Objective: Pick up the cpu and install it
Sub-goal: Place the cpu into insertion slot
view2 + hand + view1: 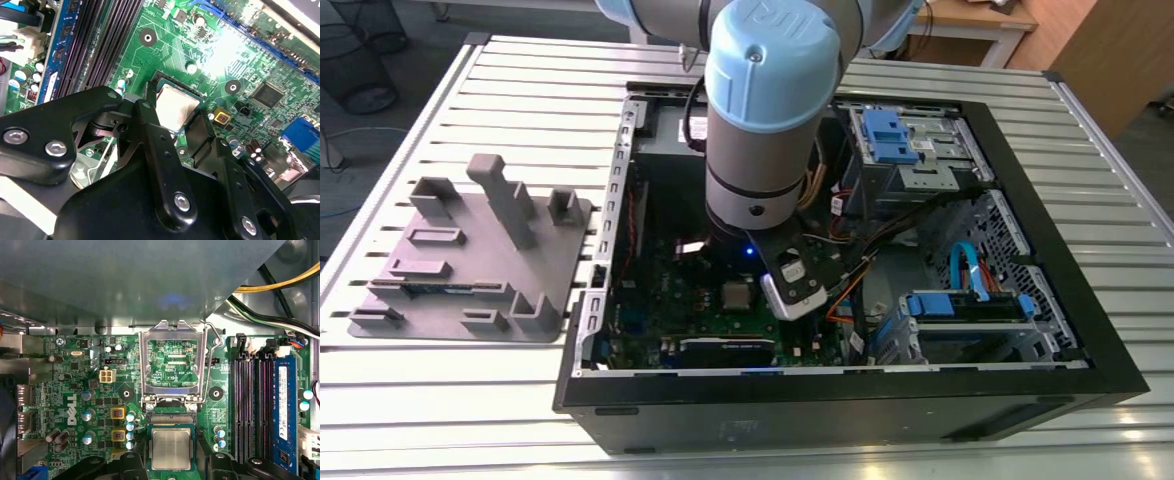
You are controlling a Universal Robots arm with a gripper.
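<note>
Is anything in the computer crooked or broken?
Nothing looks broken. The cpu lies flat and square in its socket. The metal socket cover beside it stands flipped open, not clamped down.

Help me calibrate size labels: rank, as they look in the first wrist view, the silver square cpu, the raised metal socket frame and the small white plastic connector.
1. Raised metal socket frame, largest, though its tilt toward the camera may exaggerate it.
2. Silver square cpu.
3. Small white plastic connector, clearly smallest.
</note>
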